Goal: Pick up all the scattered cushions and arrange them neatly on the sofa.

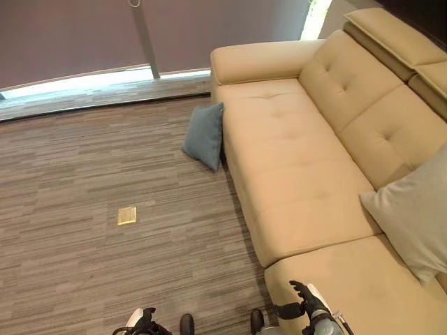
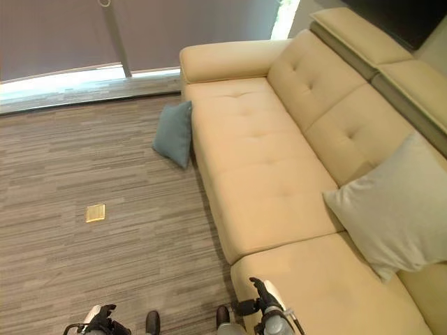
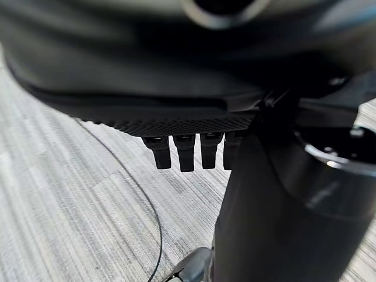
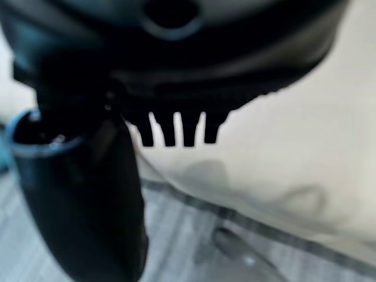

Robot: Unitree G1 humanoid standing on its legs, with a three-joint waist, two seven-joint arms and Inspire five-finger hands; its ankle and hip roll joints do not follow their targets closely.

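Observation:
A blue-grey cushion (image 1: pixel 204 135) stands on the carpet, leaning against the front of the beige sofa (image 1: pixel 293 167) near its far armrest. A light grey cushion (image 2: pixel 391 206) rests against the sofa's backrest at the right. My left hand (image 1: pixel 143 322) hangs low over the carpet at the view's bottom edge, far from both cushions; its fingers (image 3: pixel 185 150) are straight and hold nothing. My right hand (image 1: pixel 307 301) hovers by the front corner of the near sofa seat, its fingers (image 4: pixel 176 126) also straight and empty.
A small yellow floor plate (image 1: pixel 127 216) lies in the striped carpet left of the sofa. A window wall with a grey post (image 1: pixel 145 35) closes off the far side. Open carpet stretches between me and the blue-grey cushion.

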